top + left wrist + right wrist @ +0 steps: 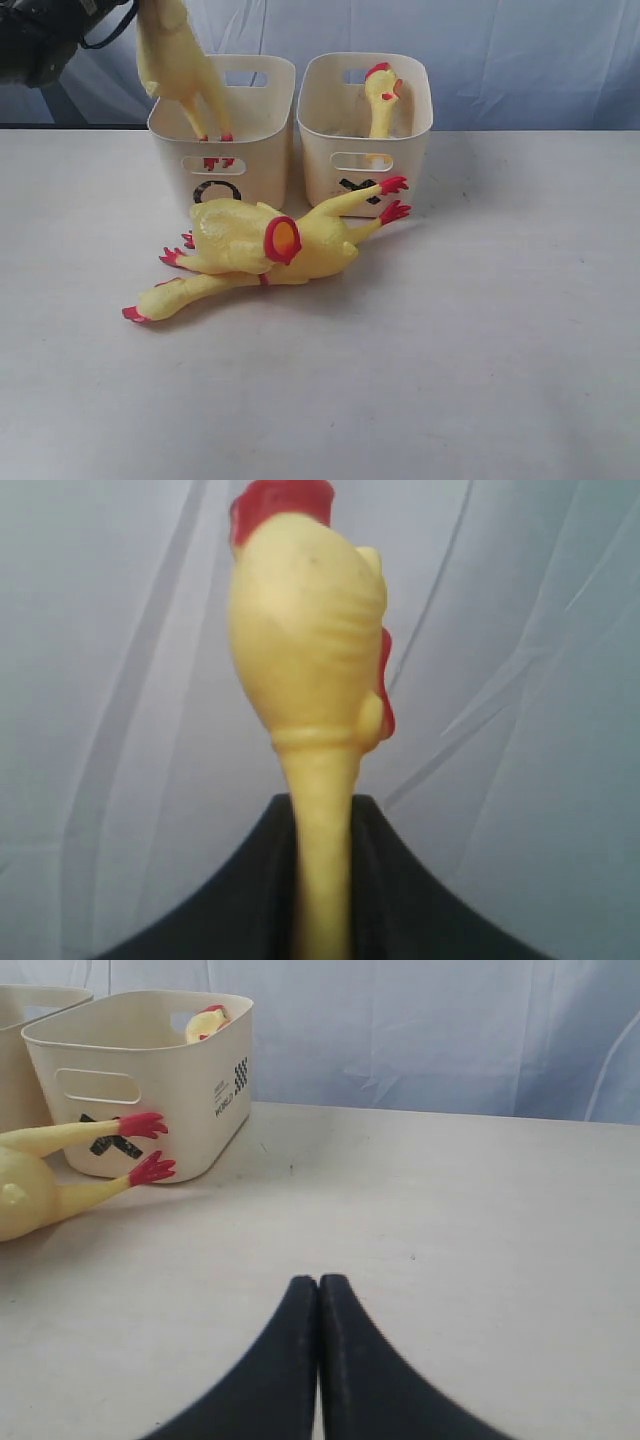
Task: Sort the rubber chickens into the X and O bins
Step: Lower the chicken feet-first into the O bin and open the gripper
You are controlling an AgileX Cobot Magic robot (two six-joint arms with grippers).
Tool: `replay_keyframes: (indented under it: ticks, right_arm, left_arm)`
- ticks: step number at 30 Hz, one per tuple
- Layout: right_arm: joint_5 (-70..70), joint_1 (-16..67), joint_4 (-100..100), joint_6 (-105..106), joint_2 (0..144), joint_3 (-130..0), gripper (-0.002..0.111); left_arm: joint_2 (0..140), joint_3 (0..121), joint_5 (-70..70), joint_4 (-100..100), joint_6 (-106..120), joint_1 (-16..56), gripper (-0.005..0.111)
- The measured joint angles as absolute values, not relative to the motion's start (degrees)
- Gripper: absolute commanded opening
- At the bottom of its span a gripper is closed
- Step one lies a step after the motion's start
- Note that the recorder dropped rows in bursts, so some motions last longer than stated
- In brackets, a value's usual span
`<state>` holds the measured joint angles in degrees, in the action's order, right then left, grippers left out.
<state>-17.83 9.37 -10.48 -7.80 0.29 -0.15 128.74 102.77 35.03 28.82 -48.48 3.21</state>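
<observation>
Two cream bins stand side by side at the back, the O bin (250, 175) on the left and the X bin (318, 150) on the right. My left gripper (323, 805) is shut on the neck of a rubber chicken (305, 630). That chicken (175, 60) hangs over the O bin with its red feet inside the rim. Another chicken's head (382, 95) pokes out of the X bin. Two more chickens (245, 240) lie heaped on the table in front of the bins; one has its red feet (145, 1125) against the X bin (170, 1110). My right gripper (319, 1285) is shut and holds nothing, low over the table.
The pale table (480, 340) spreads out in front of and to the right of the bins. A wrinkled blue-grey cloth backdrop (520, 60) hangs behind them. The dark left arm (40, 40) shows at the top left corner.
</observation>
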Motion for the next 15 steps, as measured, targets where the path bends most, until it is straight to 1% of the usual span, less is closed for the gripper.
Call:
replay_keyframes:
  ticks: [9, 15]
  right_arm:
    - [-17.8, 9.4, -10.5, -7.8, 0.3, -0.1, -0.001]
    - [-17.8, 9.4, -10.5, -7.8, 0.3, -0.1, -0.001]
  left_arm:
    - [132.4, 106.5, 34.2, 33.5, -51.0, 6.2, 0.0]
    - [134.5, 109.4, 31.0, 35.1, -51.8, 8.1, 0.0]
